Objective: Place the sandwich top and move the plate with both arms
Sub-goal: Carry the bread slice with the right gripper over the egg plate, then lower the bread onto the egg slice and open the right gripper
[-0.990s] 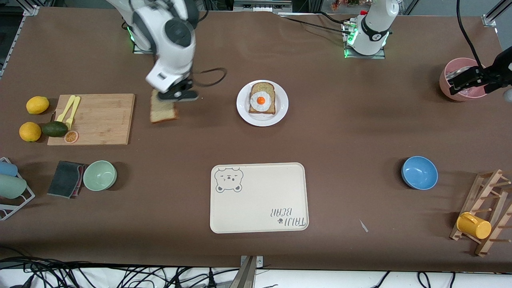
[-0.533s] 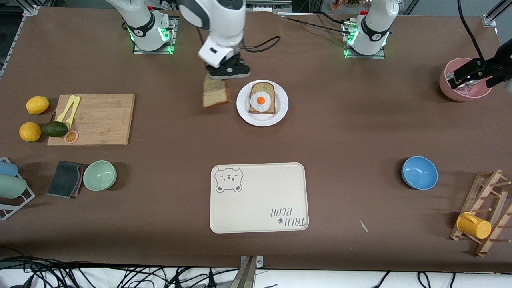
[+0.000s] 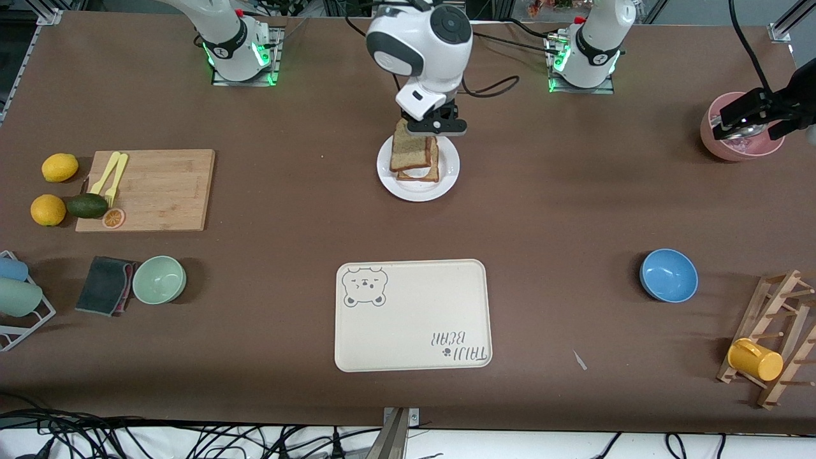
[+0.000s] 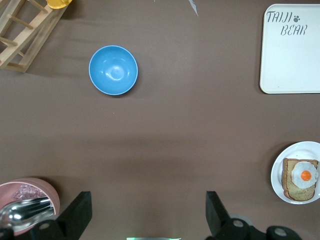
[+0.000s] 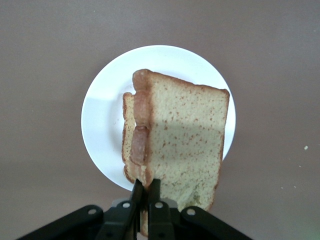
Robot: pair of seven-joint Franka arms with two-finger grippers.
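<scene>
The sandwich top (image 3: 411, 150), a speckled tan slice, hangs on edge from my right gripper (image 3: 428, 131) directly over the white plate (image 3: 446, 182). In the right wrist view the right gripper (image 5: 146, 187) is shut on the crust of the sandwich top (image 5: 185, 135) above the plate (image 5: 102, 115). The egg slice (image 3: 422, 174) lies on the plate, mostly hidden. My left gripper (image 3: 723, 124) waits open and empty over the pink bowl (image 3: 746, 148). In the left wrist view the left gripper (image 4: 147, 220) has its fingers wide apart, and the plate (image 4: 300, 150) with the egg slice (image 4: 300, 177) shows.
A cream bear-print tray (image 3: 413, 315) lies nearer the front camera than the plate. A blue bowl (image 3: 668, 275) and a wooden mug rack (image 3: 774, 344) are toward the left arm's end. A cutting board (image 3: 153, 189), a green bowl (image 3: 159, 279) and lemons are toward the right arm's end.
My right gripper has carried the sandwich top from beside the cutting board to over the plate, and it now covers the egg. The left gripper has barely moved.
</scene>
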